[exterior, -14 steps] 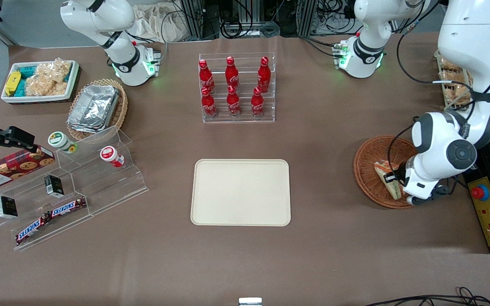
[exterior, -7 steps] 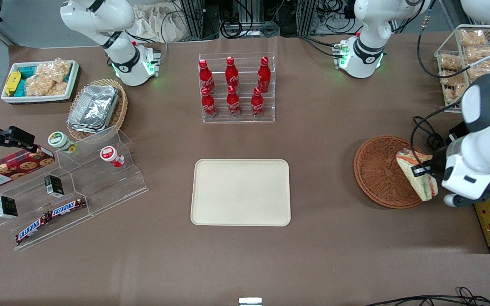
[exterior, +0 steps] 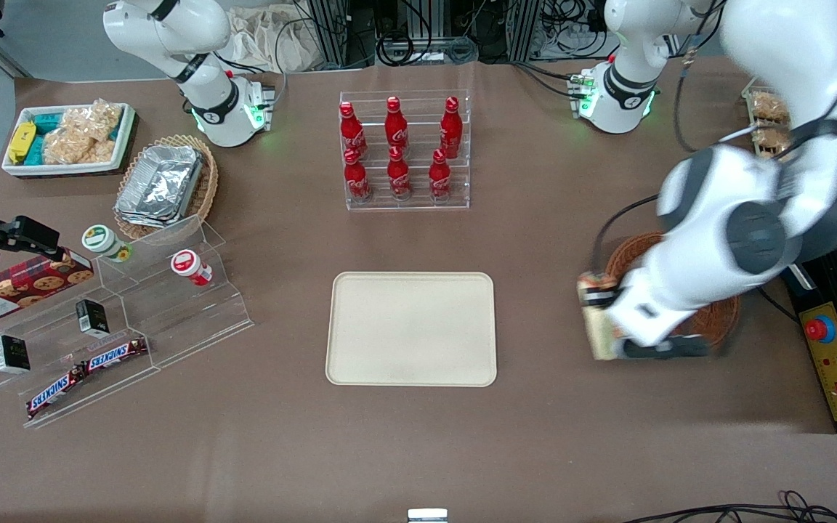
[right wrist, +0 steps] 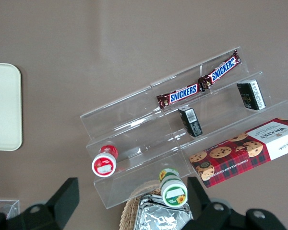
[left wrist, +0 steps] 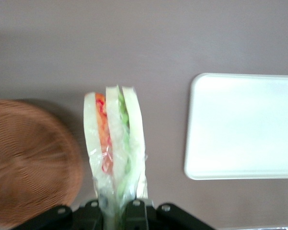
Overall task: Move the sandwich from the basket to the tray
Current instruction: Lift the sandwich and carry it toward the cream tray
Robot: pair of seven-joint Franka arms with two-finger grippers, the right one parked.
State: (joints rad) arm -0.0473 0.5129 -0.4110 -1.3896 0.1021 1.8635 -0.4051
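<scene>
Transport is the step judged to be in hand: the sandwich (left wrist: 115, 148) is held clamped at one end between the fingers of the left gripper (left wrist: 116, 205), raised above the bare tabletop (exterior: 535, 436), clear of the wicker basket (left wrist: 29, 163) and not yet over the tray (left wrist: 245, 124). In the wrist view the wedge is seen edge-on, its three pale bread layers with orange-red and green filling running straight out from the jaws, so that its long axis is carried parallel to the tray's nearest short edge. The tray is seen lying sideways from the sandwich, toward the parked arm's end of the table, with a strip of bare brown surface between them; the basket lies on the contrary flank. In the front view the sandwich (exterior: 596, 319) is blurred, so its tilt can be judged only roughly, probably near level. A sideways carry toward the tray, then a lowering, is judged to remain
</scene>
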